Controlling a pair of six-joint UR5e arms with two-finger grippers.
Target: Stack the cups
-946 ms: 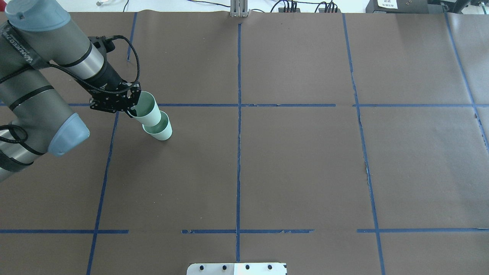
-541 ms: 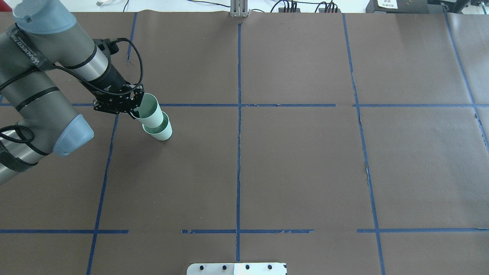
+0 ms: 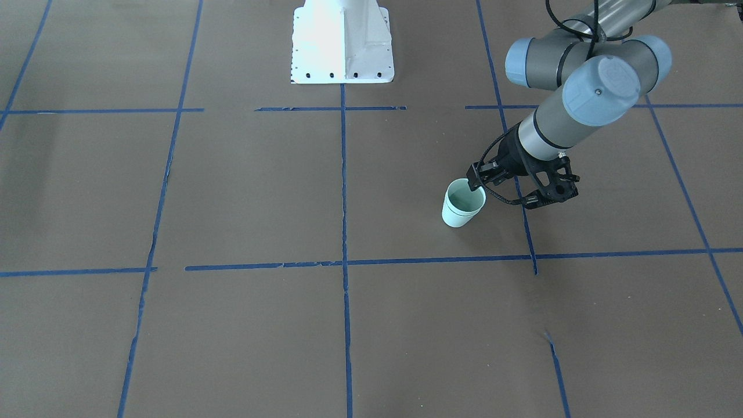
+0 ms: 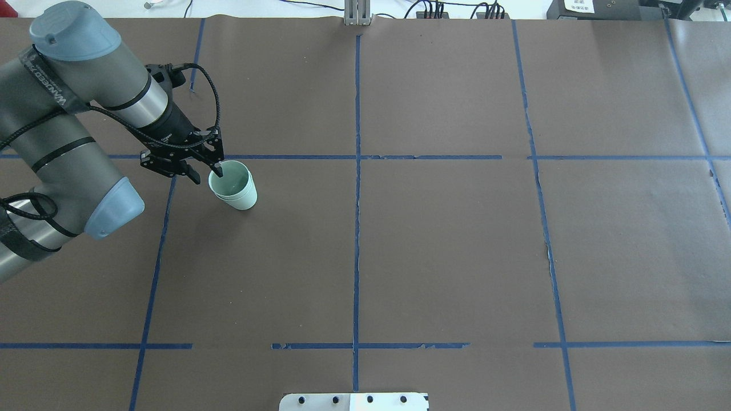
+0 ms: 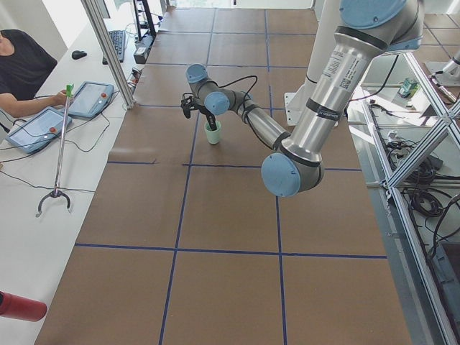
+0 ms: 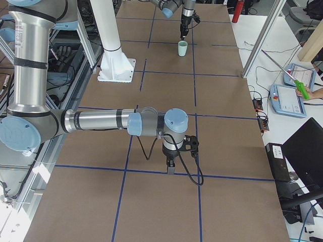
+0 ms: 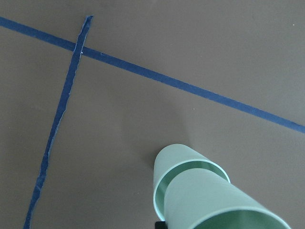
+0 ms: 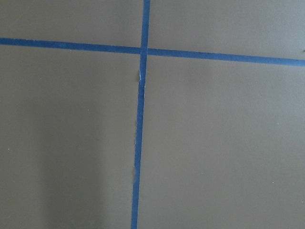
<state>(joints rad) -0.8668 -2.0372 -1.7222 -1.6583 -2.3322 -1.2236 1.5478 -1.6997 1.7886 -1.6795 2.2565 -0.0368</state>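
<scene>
Two pale mint-green cups are nested, the upper cup sitting upright inside the lower cup on the brown table. The stack also shows in the front-facing view, the left view and the right view. My left gripper is open at the stack's left rim. One finger is at the rim and the other is outside, apart from the cup. The left wrist view shows the upper cup in the lower cup. My right gripper points down over tape lines; it is open.
Blue tape lines divide the brown table cover into squares. The white robot base plate stands at the near middle edge. Cables and boxes lie beyond the far edge. An operator sits at a side desk.
My left gripper has moved right and down, setting the upper cup into the lower one. Its fingers have spread apart from the rim. The lower cup has stayed in place.
</scene>
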